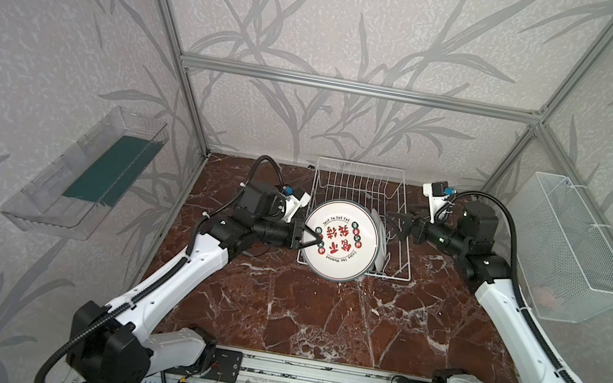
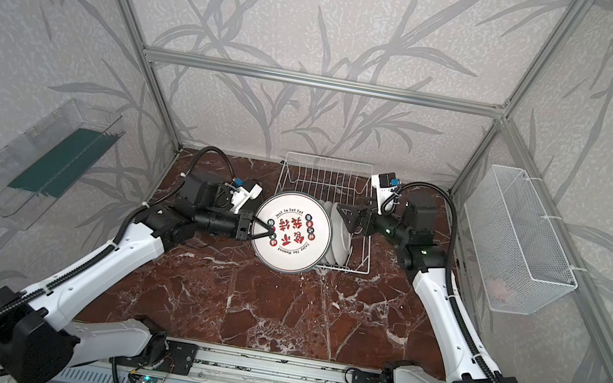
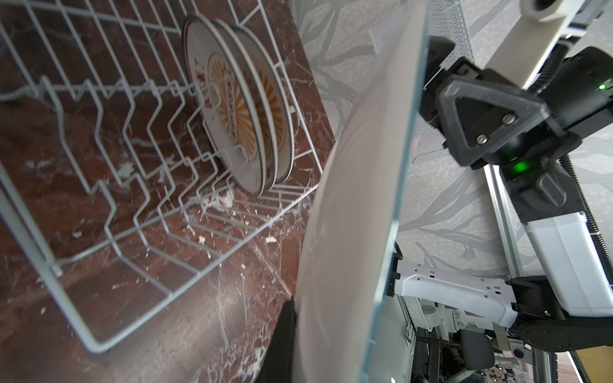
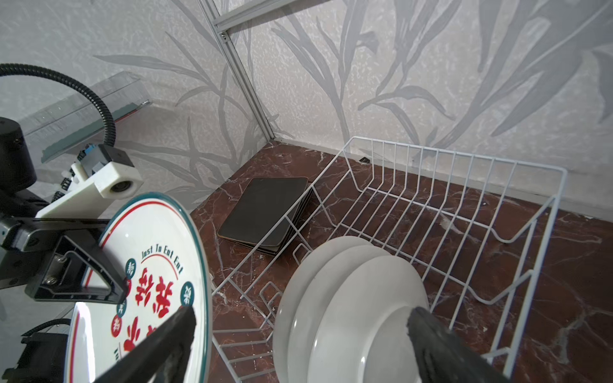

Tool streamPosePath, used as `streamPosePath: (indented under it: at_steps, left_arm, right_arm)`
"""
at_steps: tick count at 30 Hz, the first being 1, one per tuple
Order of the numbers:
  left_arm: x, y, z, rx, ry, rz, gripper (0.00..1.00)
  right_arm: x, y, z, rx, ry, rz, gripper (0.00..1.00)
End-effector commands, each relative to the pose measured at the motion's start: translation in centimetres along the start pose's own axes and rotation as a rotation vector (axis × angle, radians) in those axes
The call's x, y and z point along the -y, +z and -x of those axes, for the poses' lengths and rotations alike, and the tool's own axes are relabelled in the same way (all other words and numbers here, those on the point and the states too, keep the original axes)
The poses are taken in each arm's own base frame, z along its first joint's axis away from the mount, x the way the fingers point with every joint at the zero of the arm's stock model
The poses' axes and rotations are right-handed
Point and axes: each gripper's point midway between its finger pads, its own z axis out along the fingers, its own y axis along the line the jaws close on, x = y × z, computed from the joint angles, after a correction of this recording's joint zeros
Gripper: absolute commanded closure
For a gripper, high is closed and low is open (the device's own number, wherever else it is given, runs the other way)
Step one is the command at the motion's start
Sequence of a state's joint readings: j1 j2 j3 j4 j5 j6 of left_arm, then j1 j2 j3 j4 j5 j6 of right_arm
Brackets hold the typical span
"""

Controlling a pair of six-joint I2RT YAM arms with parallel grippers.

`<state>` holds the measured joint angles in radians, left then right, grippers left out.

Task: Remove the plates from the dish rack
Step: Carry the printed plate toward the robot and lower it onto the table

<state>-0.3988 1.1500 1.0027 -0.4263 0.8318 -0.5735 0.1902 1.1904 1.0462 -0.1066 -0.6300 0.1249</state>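
My left gripper (image 1: 314,240) is shut on the left rim of a round white plate (image 1: 343,241) with a teal rim and red characters. It holds the plate tilted, face up, over the front left corner of the white wire dish rack (image 1: 359,165). Three round white plates (image 4: 348,298) stand on edge in the rack's front right, and their orange sunburst faces (image 3: 238,112) show in the left wrist view. My right gripper (image 4: 303,318) is open above them, gripping nothing. A stack of black-backed square plates (image 4: 265,212) lies on the table left of the rack.
A clear plastic tray (image 1: 89,173) with a green liner hangs on the left wall. A white fine-mesh basket (image 1: 572,254) hangs on the right wall. The brown marble table (image 1: 317,321) stretches in front of the rack, with aluminium frame posts at the back corners.
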Motion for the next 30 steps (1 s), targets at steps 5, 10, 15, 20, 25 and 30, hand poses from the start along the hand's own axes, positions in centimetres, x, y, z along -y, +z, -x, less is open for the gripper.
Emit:
streamPosePath:
  at_steps: [5,10,15,20,25,30]
  left_arm:
    - [-1.6,-1.5,-6.3,-0.067,-0.169,0.016,1.0]
    - [-3.6,-2.1,-10.8,-0.146,-0.261,0.08,1.0]
    - [-6.0,-2.1,-13.6,-0.184,-0.331,0.155,1.0]
    - [-7.9,-0.9,-14.5,-0.204,-0.378,0.185,1.0]
    - [-9.7,0.8,-15.0,-0.222,-0.401,0.214,1.0]
    - [-10.8,2.7,-14.9,-0.221,-0.4,0.193,1.0]
  right_arm:
    - [-0.8,-1.1,0.1,0.029,-0.05,-0.011,0.01]
    - [-1.1,-1.8,0.1,0.037,-0.053,-0.025,0.01]
    - [-1.6,-2.4,0.1,0.048,-0.053,-0.032,0.01]
    - [-1.7,-2.8,-0.1,0.052,-0.056,-0.042,0.01]
    - [-1.6,-2.9,-0.3,0.048,-0.06,-0.051,0.01]
    - [-1.4,-2.7,-0.4,0.045,-0.066,-0.054,0.01]
